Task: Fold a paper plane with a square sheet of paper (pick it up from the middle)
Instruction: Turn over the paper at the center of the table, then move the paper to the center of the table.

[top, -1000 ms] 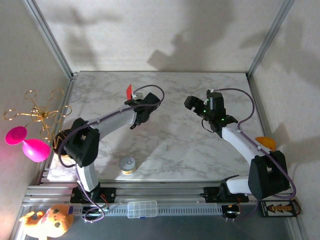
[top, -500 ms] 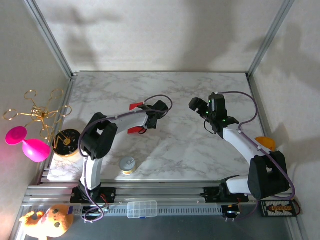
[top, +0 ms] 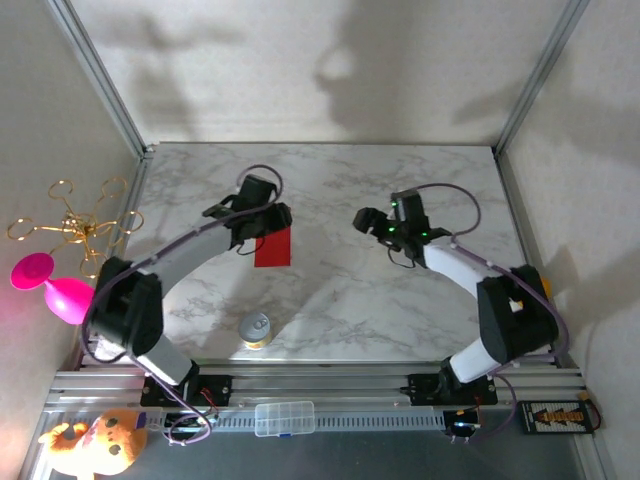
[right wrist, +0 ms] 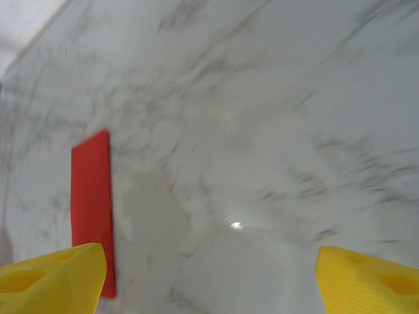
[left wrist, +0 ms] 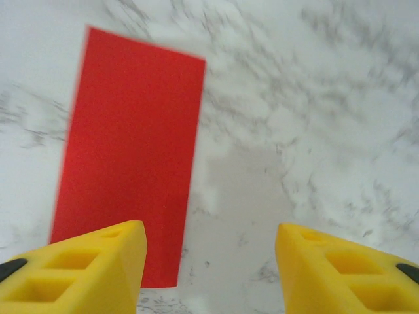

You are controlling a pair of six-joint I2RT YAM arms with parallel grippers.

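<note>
We found the square sheet of paper (top: 272, 247) lying flat on the marble table (top: 330, 290), left of centre. It was bright red and unmarked, and from above it showed as an upright rectangle, longer than it was wide. In the left wrist view the paper (left wrist: 131, 150) ran away from the camera as a long red strip, with its near corner passing behind the left-hand yellow finger (left wrist: 98, 268). We could not tell whether that finger touched the sheet. The left gripper (top: 258, 226) sat at the sheet's upper left edge, and from its own camera the left gripper (left wrist: 209, 268) had its jaws apart, with bare marble and the sheet's edge in view between them and no hold on anything. The right gripper (top: 366, 220) hung over the middle of the table, well apart from the sheet and pointing towards it. From its wrist camera the paper (right wrist: 91, 216) appeared as a thin red band at the far left, and the right gripper (right wrist: 209, 281) was spread wide with nothing in it. Nearer the arm bases a small round can (top: 256, 330) stood on the table, below the sheet. Off the table's left edge we saw a pink toy (top: 55, 285) and a gold wire ornament (top: 75, 225), and a clear plastic box (top: 284, 418) lay on the front rail.
</note>
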